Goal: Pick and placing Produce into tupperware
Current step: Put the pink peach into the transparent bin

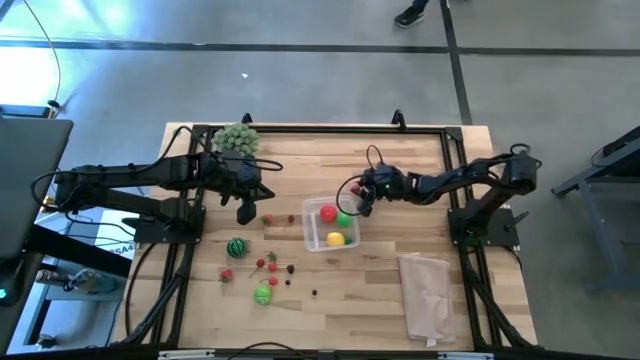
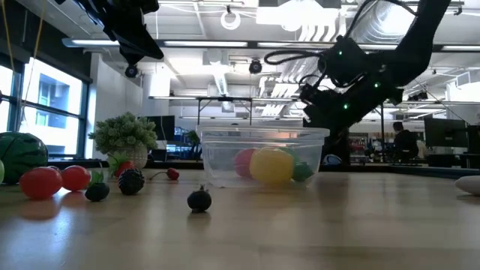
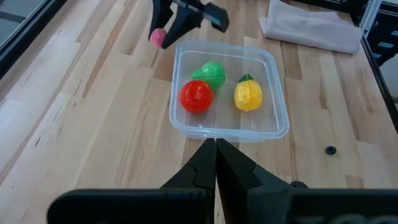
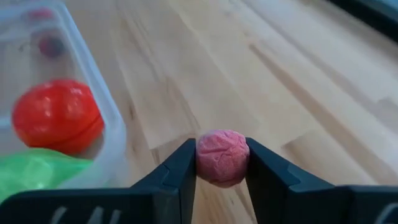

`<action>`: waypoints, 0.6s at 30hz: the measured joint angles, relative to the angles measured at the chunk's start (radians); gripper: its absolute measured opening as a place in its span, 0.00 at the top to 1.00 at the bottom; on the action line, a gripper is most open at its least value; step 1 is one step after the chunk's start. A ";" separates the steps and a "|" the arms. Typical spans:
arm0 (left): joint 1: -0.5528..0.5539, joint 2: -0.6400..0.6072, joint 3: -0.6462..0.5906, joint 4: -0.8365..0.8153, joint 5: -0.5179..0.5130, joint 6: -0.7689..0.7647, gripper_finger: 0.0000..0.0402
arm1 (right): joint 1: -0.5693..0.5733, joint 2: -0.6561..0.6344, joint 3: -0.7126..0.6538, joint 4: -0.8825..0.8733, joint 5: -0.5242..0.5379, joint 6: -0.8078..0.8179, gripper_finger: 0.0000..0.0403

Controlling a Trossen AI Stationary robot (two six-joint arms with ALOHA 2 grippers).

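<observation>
Beside the right gripper sat the clear tupperware, holding a red, a green and a yellow toy fruit. That gripper hung just off the container's far rim, its fingers closed partway on a small pink ball. Across the tub, the left gripper waited, fingers pressed together and empty. More loose produce lay beyond it.

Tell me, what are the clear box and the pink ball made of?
The clear box looks like thin shiny plastic: you see the fruit through its walls, and its rim glints. The pink ball, pinched between the right gripper fingers, looks matte and bumpy, maybe foam or soft rubber; I can't be sure.
</observation>
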 joint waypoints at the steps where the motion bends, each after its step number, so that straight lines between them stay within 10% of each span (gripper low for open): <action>1: 0.000 0.000 0.000 0.000 0.000 0.000 1.00 | 0.000 -0.019 0.000 -0.010 0.001 -0.001 0.75; 18: 0.000 0.000 0.000 0.000 0.000 0.000 1.00 | 0.136 -0.367 0.036 -0.039 -0.095 -0.003 0.75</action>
